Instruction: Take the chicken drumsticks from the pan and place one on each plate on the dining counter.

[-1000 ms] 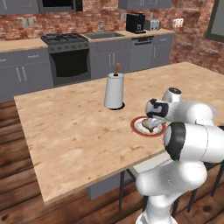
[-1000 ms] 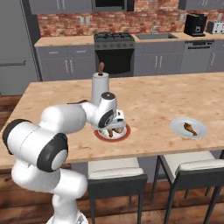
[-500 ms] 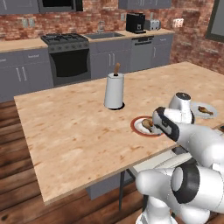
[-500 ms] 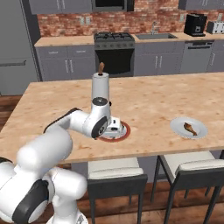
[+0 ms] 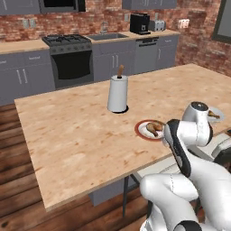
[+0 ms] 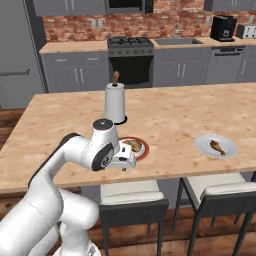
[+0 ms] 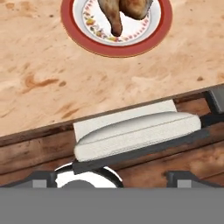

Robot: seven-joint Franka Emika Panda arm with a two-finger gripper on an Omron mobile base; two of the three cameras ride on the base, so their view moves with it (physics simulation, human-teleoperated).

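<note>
Drumsticks lie one per plate on the dining counter (image 6: 175,117): we see one drumstick (image 6: 129,146) on the red-rimmed plate (image 6: 142,149) near the paper towel roll (image 6: 114,103), the other drumstick (image 6: 216,146) on the pale-rimmed plate (image 6: 201,144) farther from that roll. Our gripper (image 6: 126,157) hangs at the counter's edge beside the red-rimmed plate, jaws wide, holding nothing.

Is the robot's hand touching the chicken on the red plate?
Apart. In the hand view the drumstick lies on the red-rimmed plate, with bare counter between it and the fingers.
</note>
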